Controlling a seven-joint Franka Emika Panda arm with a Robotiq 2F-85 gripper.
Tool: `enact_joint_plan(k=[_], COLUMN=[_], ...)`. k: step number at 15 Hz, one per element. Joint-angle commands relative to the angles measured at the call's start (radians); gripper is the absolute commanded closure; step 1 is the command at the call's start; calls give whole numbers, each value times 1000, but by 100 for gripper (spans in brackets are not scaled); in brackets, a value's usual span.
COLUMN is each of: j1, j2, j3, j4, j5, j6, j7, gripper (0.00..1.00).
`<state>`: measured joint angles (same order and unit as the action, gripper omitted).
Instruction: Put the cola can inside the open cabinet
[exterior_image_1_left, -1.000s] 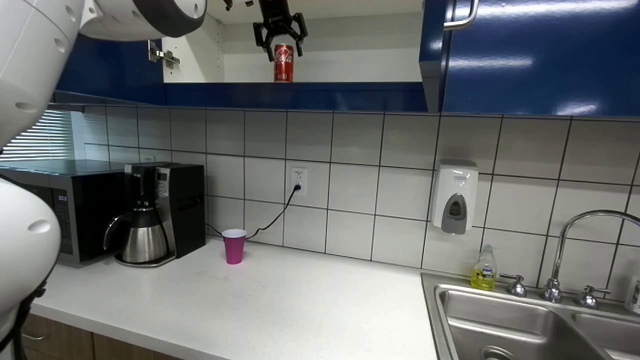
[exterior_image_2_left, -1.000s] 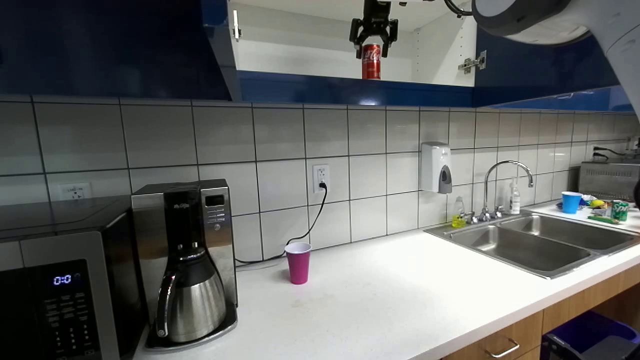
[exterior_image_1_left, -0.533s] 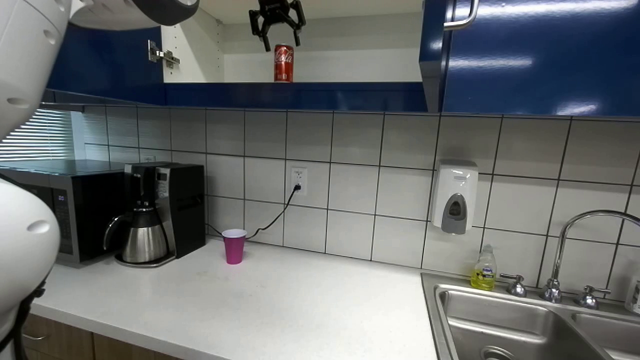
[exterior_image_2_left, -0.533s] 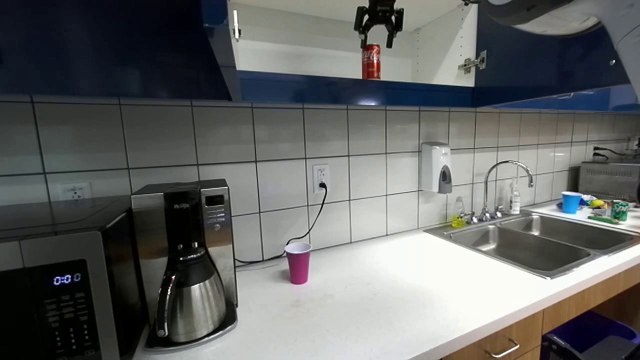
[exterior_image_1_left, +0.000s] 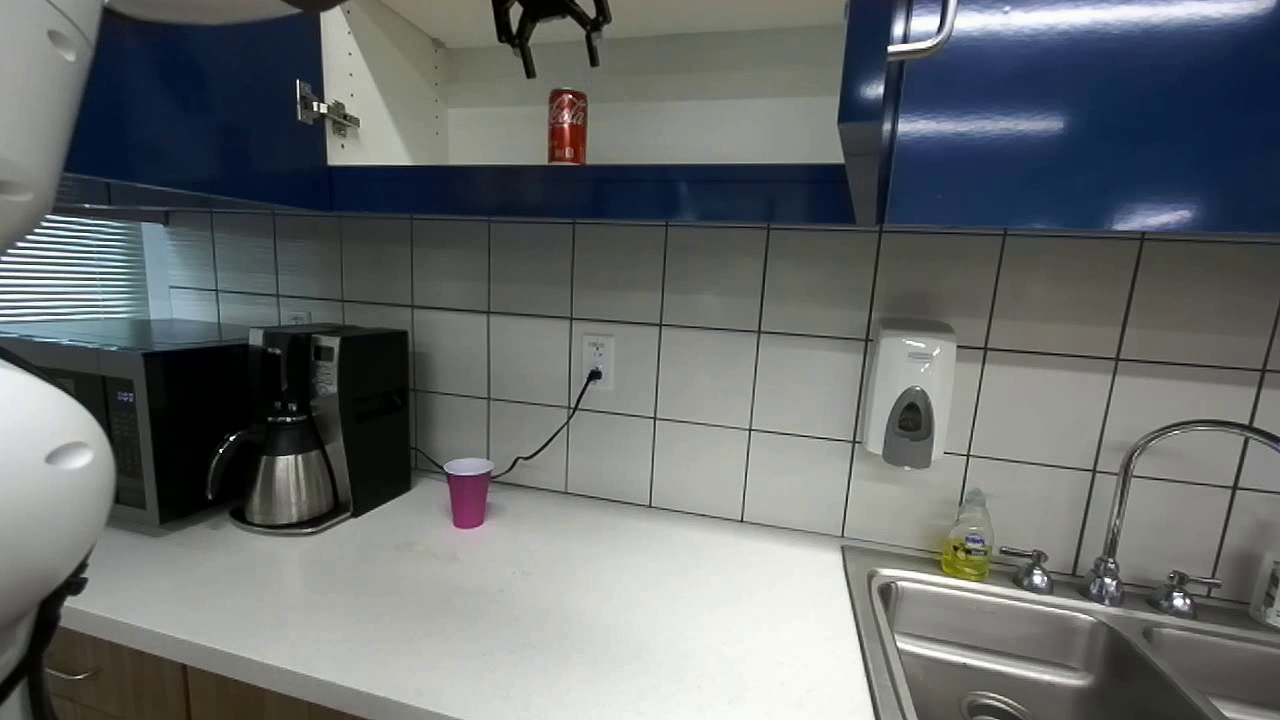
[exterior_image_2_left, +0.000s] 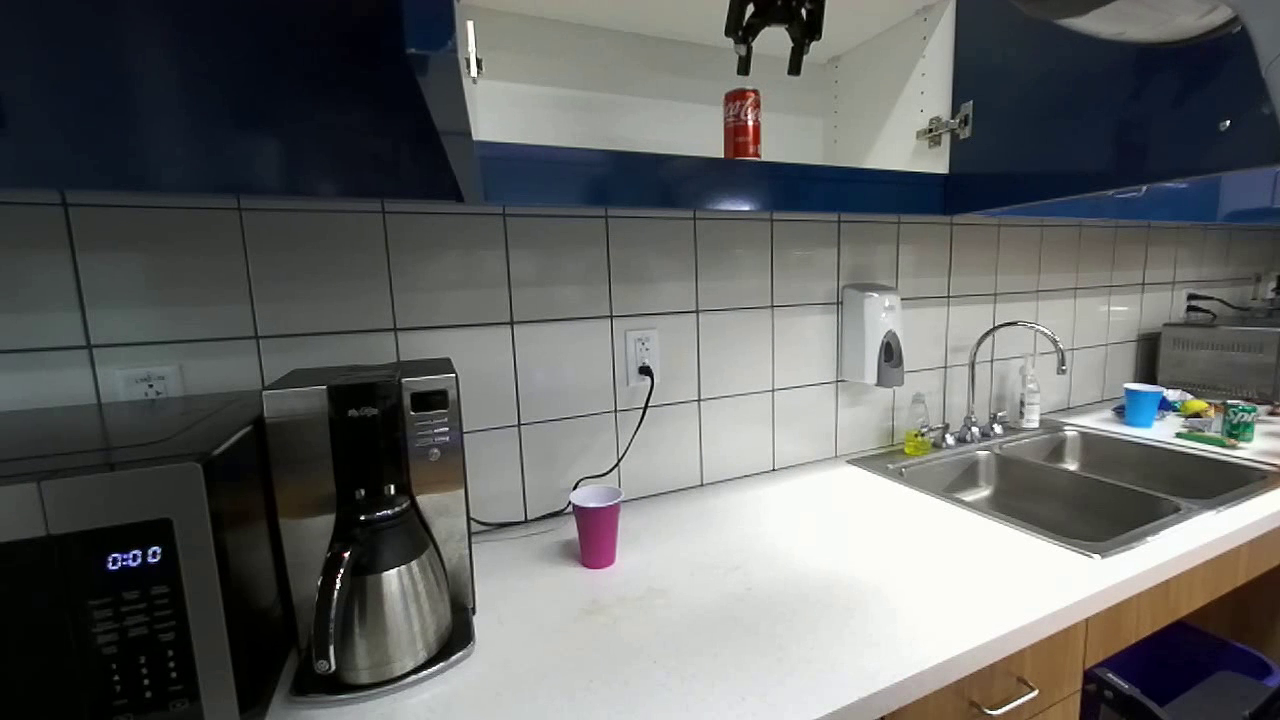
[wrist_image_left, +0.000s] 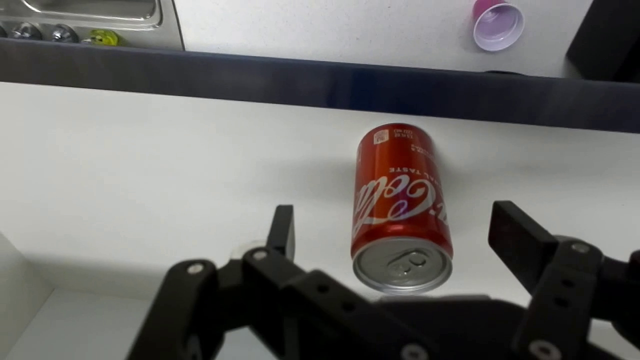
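The cola can (exterior_image_1_left: 567, 127) is seated upright inside the open cabinet (exterior_image_1_left: 720, 130); above it, the pincer (exterior_image_1_left: 561, 67) is spread.

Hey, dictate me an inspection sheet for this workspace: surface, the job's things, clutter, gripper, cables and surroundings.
Surface: white counter, with a faint stain.
Job's things: cola can, upright inside the open cabinet, near its front edge.
Clutter: pink cup, upright on the counter; blue cup and green can beyond the sink.
Gripper: open, above the cola can, not touching it.
Cables: black cord, plugged into the wall outlet, passing behind the pink cup.
Surroundings: microwave beside the coffee maker; dispenser on the tiled wall.
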<state>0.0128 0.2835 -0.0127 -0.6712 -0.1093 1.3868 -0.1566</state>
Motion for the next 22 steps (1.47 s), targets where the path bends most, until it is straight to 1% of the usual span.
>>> enact_joint_plan(k=[1,4,14,18,22], j1=[-16,-9,2,3,12], j2=[-101,-177,-471,-574,-654], j3=[9,7,-2,-3,-14], j4=[-117,-226,-723,-936,-1159], j5=[36,34,13,-1,-17], j6=[-28,-31,14,71,182], j7=[-68,-114,-236,-260,-261], gripper=[0,0,0,0,0])
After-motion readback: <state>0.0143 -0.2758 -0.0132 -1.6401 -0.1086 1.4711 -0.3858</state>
